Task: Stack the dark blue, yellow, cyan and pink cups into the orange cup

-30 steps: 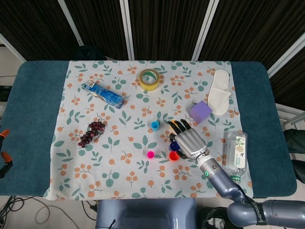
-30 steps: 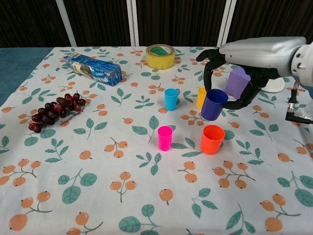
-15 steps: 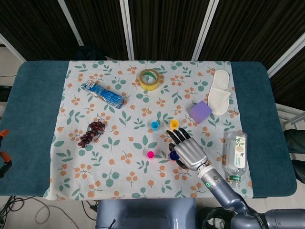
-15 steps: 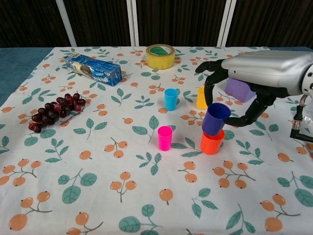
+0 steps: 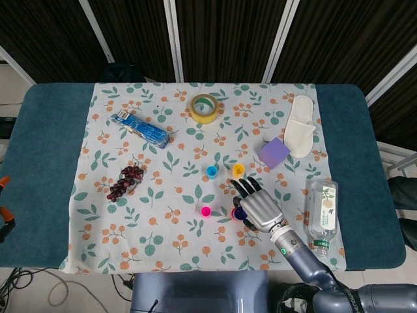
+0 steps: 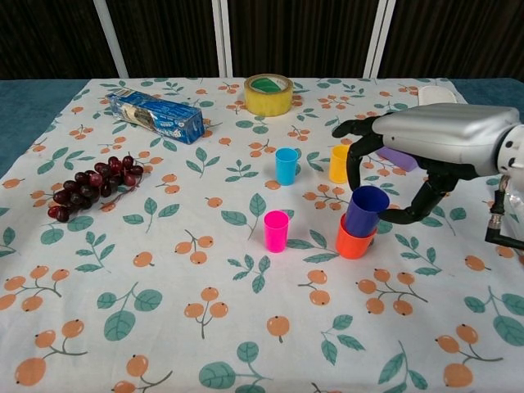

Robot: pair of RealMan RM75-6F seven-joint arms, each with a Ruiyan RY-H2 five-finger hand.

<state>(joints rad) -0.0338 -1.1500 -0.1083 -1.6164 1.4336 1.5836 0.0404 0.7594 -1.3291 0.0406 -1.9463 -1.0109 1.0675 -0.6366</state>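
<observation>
Green-labelled bottle, writing unreadable.

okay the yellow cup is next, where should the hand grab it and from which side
Probably by the upper wall just under the rim, thumb and fingers on opposite sides. The yellow cup stands upright, mouth up, so a pinch there suits lifting. Come from above and the right: the right hand is there, and the cyan cup stands to its left.

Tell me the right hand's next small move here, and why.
Probably spread the fingers and lift the right hand clear. The dark blue cup already sits tilted inside the orange cup, with the fingers around it, so letting go seems due. The yellow cup just behind would be the likely next pick.
</observation>
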